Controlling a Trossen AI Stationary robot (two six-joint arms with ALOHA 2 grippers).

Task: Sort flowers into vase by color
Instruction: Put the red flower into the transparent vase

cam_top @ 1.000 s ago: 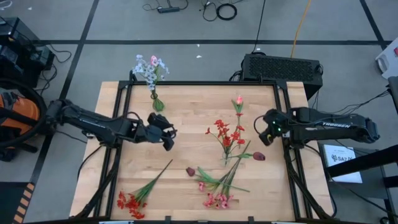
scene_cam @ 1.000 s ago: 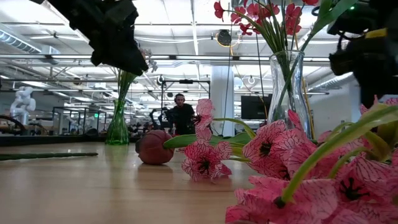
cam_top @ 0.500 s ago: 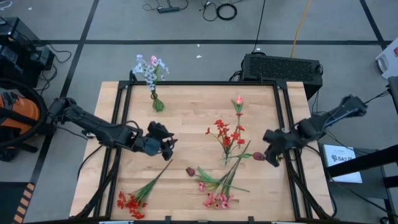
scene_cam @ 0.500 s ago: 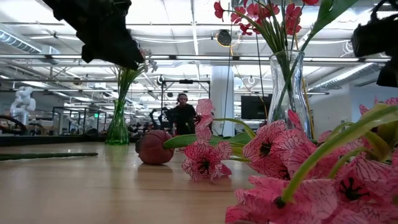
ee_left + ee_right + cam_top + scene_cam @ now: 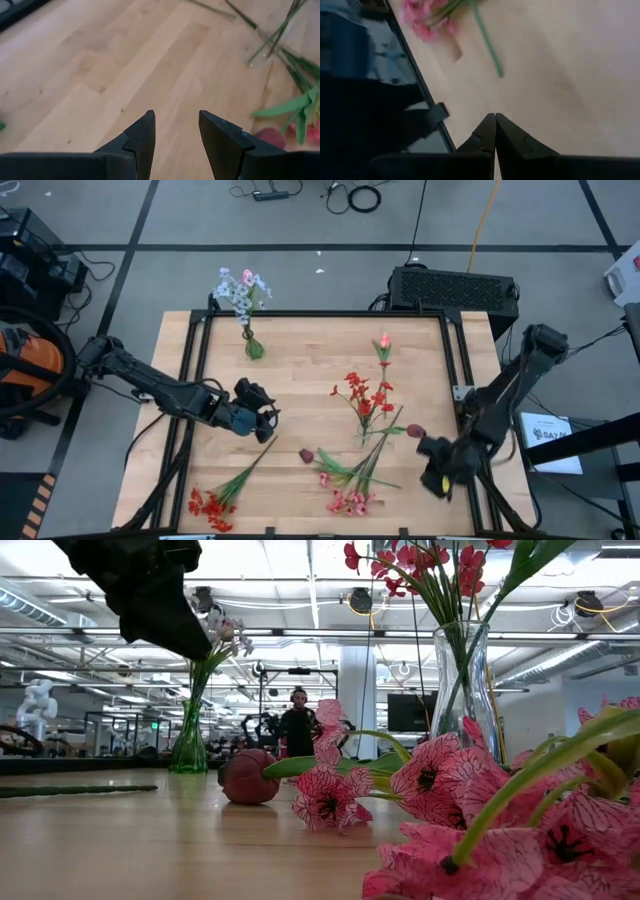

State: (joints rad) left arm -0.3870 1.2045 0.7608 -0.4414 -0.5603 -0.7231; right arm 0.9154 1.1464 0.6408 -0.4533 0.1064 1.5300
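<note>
My left gripper (image 5: 262, 420) hangs open and empty over bare wood, left of the table's centre. My right gripper (image 5: 434, 477) is pressed fully shut and holds nothing, low at the table's right edge.

The nearest loose flower is the red spray (image 5: 208, 503), lying flat near the front left corner. Its long green stem runs diagonally, cut end toward my left gripper, blooms toward the front edge. Further loose stems, pink sprays (image 5: 347, 500) and a dark maroon tulip (image 5: 306, 455), lie tangled at front centre. A green vase (image 5: 254, 346) at the back left holds pale blue-white blooms; a clear vase (image 5: 463, 680) at centre holds red ones.

The risks as I judge them: if I close along the thin stem rather than across it, it may slip out. The tangled stems could also drag each other.
</note>
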